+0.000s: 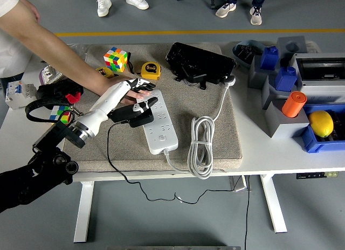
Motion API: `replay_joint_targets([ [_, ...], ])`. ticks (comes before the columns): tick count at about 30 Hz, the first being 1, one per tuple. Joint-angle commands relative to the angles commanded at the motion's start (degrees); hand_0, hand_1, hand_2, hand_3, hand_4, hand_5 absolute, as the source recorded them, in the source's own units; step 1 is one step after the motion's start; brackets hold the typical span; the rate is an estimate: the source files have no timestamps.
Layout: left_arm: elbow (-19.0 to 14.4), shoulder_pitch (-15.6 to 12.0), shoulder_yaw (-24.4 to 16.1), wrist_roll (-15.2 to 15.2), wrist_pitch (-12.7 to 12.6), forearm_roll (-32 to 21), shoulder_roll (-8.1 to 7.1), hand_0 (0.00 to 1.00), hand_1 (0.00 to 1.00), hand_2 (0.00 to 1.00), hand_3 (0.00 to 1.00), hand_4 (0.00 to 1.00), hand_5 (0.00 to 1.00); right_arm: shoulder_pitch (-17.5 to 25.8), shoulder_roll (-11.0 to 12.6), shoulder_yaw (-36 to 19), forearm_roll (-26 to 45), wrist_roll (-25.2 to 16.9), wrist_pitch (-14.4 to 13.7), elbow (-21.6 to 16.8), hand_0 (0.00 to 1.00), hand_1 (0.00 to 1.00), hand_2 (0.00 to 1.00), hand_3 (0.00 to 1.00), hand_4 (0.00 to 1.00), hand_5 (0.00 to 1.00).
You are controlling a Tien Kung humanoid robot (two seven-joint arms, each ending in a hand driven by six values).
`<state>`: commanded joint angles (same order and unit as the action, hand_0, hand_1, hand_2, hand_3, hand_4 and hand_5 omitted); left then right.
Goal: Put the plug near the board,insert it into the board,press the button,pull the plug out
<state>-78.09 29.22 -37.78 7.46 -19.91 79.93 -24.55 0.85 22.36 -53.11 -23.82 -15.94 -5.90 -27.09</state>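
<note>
Left robot hand (132, 99) over board (159, 122)

the robot's left arm (38, 166) comes in from the lower left corner, its black upper part low by the near edge and its white forearm slanting up and to the right over the table. the left hand (132, 102) is at the end of it, palm down, fingers (144, 84) partly spread at the far side while the thumb and lower fingers curl around a black plug (135, 115) held under the palm. a person's arm (48, 42) reaches in from the upper left, sloping down to the right, and the person's hand (116, 85) lies flat and mostly hidden just behind the robot's hand. the right arm is out of view.
</note>
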Motion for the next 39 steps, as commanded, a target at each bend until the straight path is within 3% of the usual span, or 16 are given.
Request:
replay_joint_targets([
  [4, -6.92, -1.77, -4.35, -8.91, 6.46, -0.4, -1.64, 0.337, 0.518, 0.57, 0.671, 0.757, 0.227, 0.01, 0.06, 0.11, -0.08, 0.0, 0.03, 0.0, 0.699, 0.694, 0.666, 0.57, 0.998, 0.492],
  [5, -8.27, -2.06, -5.26, -11.03, 8.2, -0.4, -1.93, 0.139, 0.295, 0.415, 0.86, 0.681, 0.092, 0.0, 0.05, 0.12, -0.1, 0.0, 0.03, 0.01, 0.699, 0.694, 0.666, 0.57, 0.998, 0.491],
  [11, -14.0, -3.32, -9.09, -22.98, 17.55, 0.83, -2.82, 0.139, 0.295, 0.415, 0.86, 0.681, 0.092, 0.12, -0.08, 0.1, -0.09, -0.01, 0.04, 0.03, 0.699, 0.694, 0.666, 0.57, 0.998, 0.491],
  [12, -14.79, -3.36, -9.21, -24.37, 18.87, 0.79, -2.92, 0.061, 0.14, 0.255, 0.901, 0.613, 0.002, 0.1, -0.1, 0.11, -0.07, -0.01, 0.04, 0.06, 0.698, 0.695, 0.666, 0.571, 0.998, 0.491],
  [23, -16.12, -1.69, -5.74, -29.86, 26.71, 4.27, -2.92, 0.05, 0.124, 0.214, 0.941, 0.611, 0.002, 0.17, -0.19, -0.13, 0.01, -0.01, 0.07, 0.15, 0.697, 0.695, 0.666, 0.57, 0.998, 0.491],
  [24, -15.99, -1.33, -5.21, -30.05, 27.42, 5.01, -2.94, 0.048, 0.119, 0.205, 0.966, 0.567, 0.002, 0.16, -0.18, -0.11, 0.02, -0.02, 0.08, 0.15, 0.698, 0.694, 0.666, 0.571, 0.998, 0.49],
  [28, -15.72, 0.01, -2.98, -30.51, 29.46, 5.36, -3.36, 0.048, 0.119, 0.205, 0.966, 0.567, 0.002, 0.12, -0.16, -0.11, 0.05, -0.03, 0.11, 0.13, 0.698, 0.694, 0.666, 0.571, 0.998, 0.49],
  [39, -13.04, 4.11, 2.66, -31.19, 30.95, 5.99, -2.89, 0.05, 0.122, 0.206, 0.957, 0.571, 0.002, 0.11, -0.11, -0.2, 0.16, 0.03, 0.21, 0.15, 0.697, 0.694, 0.666, 0.571, 0.998, 0.49],
])
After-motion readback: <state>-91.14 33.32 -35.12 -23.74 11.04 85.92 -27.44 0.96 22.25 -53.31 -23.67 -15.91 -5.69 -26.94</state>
